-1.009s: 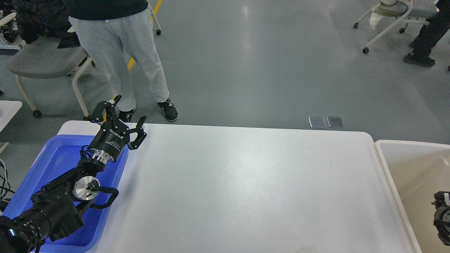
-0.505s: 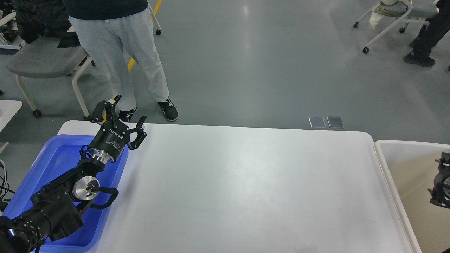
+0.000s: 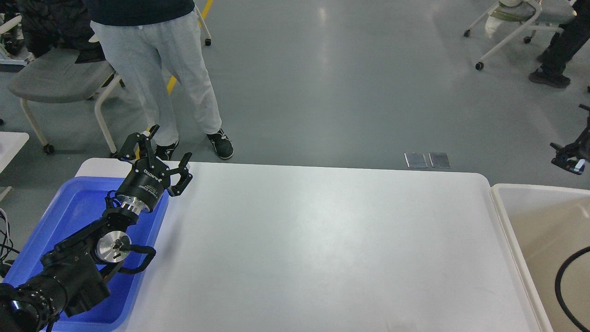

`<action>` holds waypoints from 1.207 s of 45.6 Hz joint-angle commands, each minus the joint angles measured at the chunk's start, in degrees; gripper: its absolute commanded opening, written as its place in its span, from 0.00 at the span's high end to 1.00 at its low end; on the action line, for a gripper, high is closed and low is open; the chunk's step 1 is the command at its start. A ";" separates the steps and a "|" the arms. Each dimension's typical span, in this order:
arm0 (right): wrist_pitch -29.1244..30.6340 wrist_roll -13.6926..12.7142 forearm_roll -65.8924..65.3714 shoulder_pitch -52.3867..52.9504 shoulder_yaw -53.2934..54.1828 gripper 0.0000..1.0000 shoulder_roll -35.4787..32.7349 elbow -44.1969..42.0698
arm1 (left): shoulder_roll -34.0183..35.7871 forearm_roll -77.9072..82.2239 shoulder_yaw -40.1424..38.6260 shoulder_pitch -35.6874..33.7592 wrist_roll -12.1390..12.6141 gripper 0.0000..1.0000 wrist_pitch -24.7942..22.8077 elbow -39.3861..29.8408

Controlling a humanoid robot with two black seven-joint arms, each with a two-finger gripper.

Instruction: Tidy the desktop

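The white desktop (image 3: 322, 240) fills the middle of the head view and nothing lies on it. My left gripper (image 3: 160, 153) is open and empty. It is raised over the desktop's far left corner, above the far edge of the blue bin (image 3: 69, 207). Only a small dark part of my right gripper (image 3: 570, 157) shows at the right edge, beyond the far side of the beige-white bin (image 3: 530, 221). I cannot tell its fingers apart.
A black cable loop (image 3: 558, 276) of my right arm hangs over the beige-white bin. A person in grey trousers (image 3: 152, 69) stands just beyond the table's far left corner. A grey chair (image 3: 55, 78) stands at far left, and another chair (image 3: 516, 18) at far right.
My right arm has risen from low over the beige-white bin to higher at the right edge. My left arm has not moved.
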 commanded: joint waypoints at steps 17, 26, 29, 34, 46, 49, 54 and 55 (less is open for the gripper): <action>7.57 -2.12 2.47 -3.78 16.29 0.00 6.65 26.32 | 0.04 0.00 0.01 0.00 -0.04 0.00 0.09 0.00; 6.96 -1.85 2.30 -8.26 16.12 0.00 10.52 36.00 | -0.05 0.00 0.01 0.00 -0.04 0.00 0.09 0.00; 6.69 -1.77 2.21 -9.84 16.03 0.00 12.45 36.53 | 0.04 0.00 0.01 0.00 -0.04 0.00 0.00 0.00; 6.69 -1.77 1.77 -12.74 15.85 0.00 15.44 36.44 | 0.04 0.00 -0.08 0.00 -0.04 0.00 0.00 0.00; 6.78 0.69 1.60 -18.11 15.68 0.00 20.63 36.27 | -0.05 0.00 0.01 0.00 -0.04 0.00 0.09 0.00; 6.78 1.31 1.59 -18.55 15.59 0.00 21.33 36.09 | 0.04 0.00 -0.08 0.00 -0.04 0.00 0.09 0.00; 6.78 2.45 1.51 -19.16 15.94 0.00 22.21 35.56 | -0.05 0.00 0.01 0.00 -0.04 0.00 0.09 0.00; 6.78 2.71 1.51 -19.25 15.85 0.00 22.21 35.56 | 0.04 0.00 0.01 0.00 -0.04 0.00 0.09 0.00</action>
